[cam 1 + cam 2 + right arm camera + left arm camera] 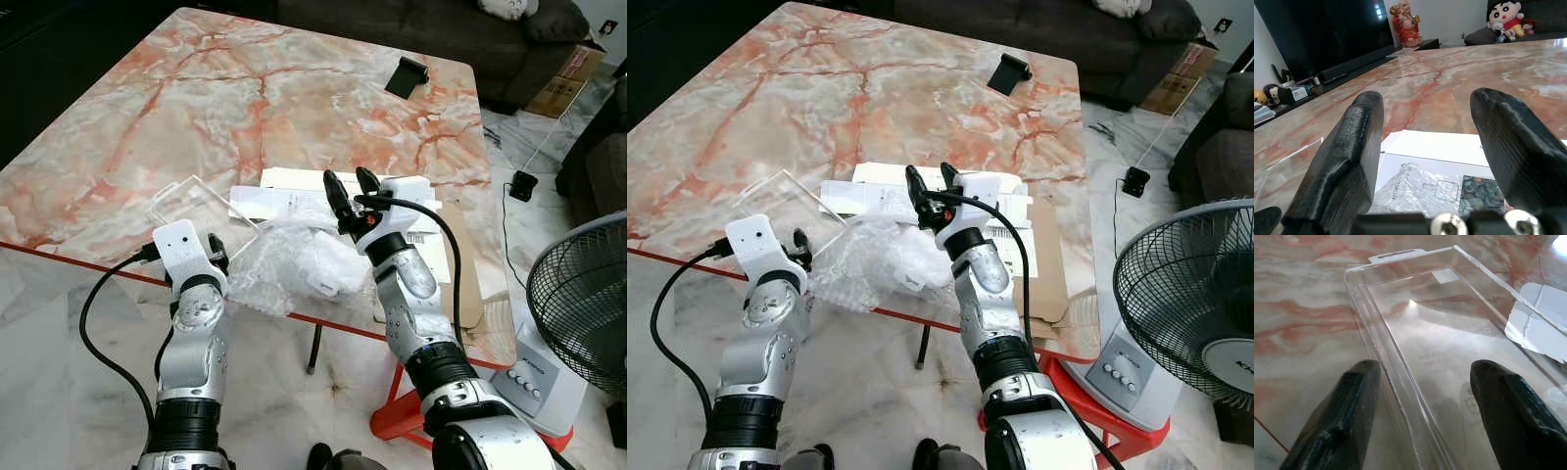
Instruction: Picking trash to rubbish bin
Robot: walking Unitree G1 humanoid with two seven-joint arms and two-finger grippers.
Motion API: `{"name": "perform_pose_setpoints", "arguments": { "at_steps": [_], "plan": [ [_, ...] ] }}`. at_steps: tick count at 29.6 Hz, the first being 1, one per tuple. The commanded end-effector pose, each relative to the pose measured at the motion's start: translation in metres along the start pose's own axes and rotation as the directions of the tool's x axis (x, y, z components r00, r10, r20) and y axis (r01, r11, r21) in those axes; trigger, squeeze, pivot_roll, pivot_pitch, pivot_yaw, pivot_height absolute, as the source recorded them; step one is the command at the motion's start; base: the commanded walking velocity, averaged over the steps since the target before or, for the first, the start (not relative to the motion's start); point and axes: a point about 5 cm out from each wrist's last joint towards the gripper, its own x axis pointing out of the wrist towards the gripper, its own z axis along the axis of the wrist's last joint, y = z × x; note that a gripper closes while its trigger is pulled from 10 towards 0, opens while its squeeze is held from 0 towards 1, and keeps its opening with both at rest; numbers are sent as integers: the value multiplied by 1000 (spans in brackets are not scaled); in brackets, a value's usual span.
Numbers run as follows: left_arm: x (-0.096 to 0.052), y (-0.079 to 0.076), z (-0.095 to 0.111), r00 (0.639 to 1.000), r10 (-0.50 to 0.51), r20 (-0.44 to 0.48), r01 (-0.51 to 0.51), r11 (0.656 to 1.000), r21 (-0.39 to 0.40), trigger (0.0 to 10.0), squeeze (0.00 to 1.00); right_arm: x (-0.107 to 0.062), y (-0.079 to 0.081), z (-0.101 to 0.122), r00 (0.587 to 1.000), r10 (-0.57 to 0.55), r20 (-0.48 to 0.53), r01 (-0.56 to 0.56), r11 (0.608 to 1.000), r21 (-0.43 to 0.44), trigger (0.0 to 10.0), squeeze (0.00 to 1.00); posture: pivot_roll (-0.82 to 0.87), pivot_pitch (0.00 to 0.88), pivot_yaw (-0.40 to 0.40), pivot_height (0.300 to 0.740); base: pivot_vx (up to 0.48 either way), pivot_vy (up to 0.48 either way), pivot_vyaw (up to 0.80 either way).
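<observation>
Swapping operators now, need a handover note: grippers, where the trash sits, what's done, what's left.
Left gripper: open, empty, fingers straddling the near edge of the clear plastic blister tray at the front left of the pink marble table.
Right gripper: open, empty, raised over the crumpled clear plastic wrap and white paper sheets at the front edge.
A flat brown cardboard piece lies to the right of them, a small black object at the far side.
Done: nothing grasped.
Left: pick up each piece and bin it. I can't make out a rubbish bin.
</observation>
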Motion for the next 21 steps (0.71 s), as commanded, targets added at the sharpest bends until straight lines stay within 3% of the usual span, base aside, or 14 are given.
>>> {"name": "perform_pose_setpoints", "arguments": {
  "at_steps": [1,14,21],
  "plan": [
    [0,-6,-2,1000,-11,-5,11,1000,-9,0,0,0,-3,2,1000,-8,2,8,1000,-2,10000,0,103,201,-142,740,0,0,0],
    [0,-5,-1,1000,2,-7,-2,1000,-12,0,0,1,-2,2,1000,3,-2,-3,1000,-4,10000,0,105,206,-153,740,0,0,0],
    [-1,-2,-12,998,13,-65,-12,1000,10,0,0,2,0,2,1000,12,-5,-12,1000,-1,10000,0,104,210,-156,740,0,0,0]
  ]
}}
